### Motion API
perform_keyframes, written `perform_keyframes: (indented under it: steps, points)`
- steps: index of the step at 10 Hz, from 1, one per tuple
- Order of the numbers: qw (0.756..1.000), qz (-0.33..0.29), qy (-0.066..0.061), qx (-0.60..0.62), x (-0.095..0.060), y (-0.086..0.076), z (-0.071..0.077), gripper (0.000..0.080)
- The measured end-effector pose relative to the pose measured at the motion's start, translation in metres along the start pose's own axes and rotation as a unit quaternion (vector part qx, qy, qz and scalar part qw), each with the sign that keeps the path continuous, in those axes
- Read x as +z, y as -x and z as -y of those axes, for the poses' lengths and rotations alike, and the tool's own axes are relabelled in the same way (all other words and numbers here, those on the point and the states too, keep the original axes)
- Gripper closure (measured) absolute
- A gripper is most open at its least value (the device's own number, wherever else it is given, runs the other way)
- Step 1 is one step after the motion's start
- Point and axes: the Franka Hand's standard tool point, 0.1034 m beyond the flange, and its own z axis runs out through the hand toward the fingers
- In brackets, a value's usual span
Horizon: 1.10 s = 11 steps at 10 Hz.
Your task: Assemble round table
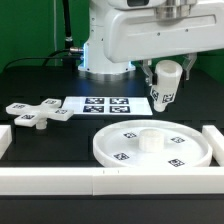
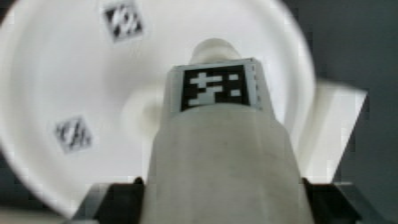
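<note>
Above the disc, the gripper clamps the leg, long axis near-vertical.

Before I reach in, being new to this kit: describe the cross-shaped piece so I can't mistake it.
From the large round disc, look toward the exterior view's left, past the flat marker board. The cross-shaped piece lies there on the dark table. It alone has four short arms; the disc is round, the board rectangular.

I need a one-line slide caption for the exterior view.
Gripper holds the cylinder leg above the round disc; cross-shaped piece lies aside.
</note>
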Motion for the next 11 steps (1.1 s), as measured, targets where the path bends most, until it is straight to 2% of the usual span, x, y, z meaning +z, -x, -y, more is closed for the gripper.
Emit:
perform_keyframes:
  steps: [3, 5, 8, 11]
  points:
    - [0.996, -0.081, 0.025, -0.004, 0.004, 0.000, -0.009, 0.0392]
    - [0.988, -0.143, 0.051, -0.025, 0.008, -0.001, -0.019, 0.0392]
    - [0.985, -0.151, 0.062, -0.059, 0.013, -0.003, -0.026, 0.0392]
    - [0.985, -0.148, 0.061, -0.057, 0.015, -0.002, -0.025, 0.0392]
